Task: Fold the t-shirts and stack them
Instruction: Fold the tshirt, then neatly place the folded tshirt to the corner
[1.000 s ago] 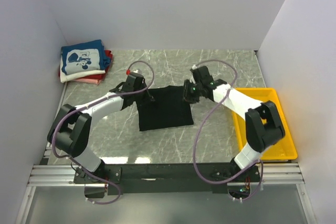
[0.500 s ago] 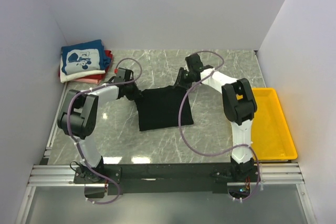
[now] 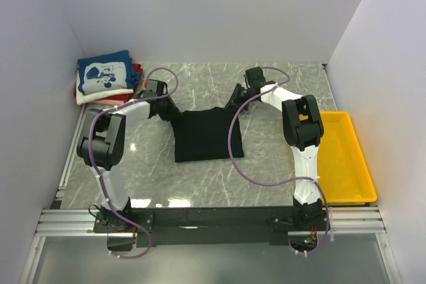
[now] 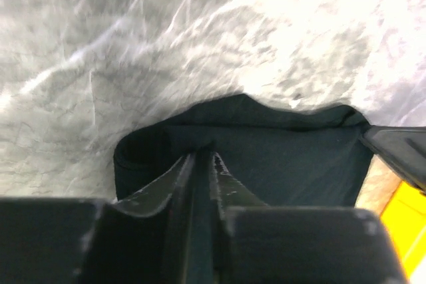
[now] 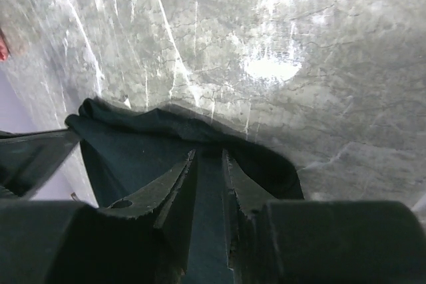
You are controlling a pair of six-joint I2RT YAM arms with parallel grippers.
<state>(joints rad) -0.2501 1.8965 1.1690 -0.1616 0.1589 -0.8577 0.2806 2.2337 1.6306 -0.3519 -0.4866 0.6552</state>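
Left end effector [image 4: 203, 159] opening, letting go of black t-shirt [image 3: 208, 139], toward the far edge of the table [image 3: 200, 184]; right end effector [image 5: 209, 156] clamped on it there.

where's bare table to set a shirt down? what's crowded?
Bare marble table: near strip between black shirt and near edge; far strip along back wall. Crowded: far-left corner with folded stack; right edge holds yellow tray.
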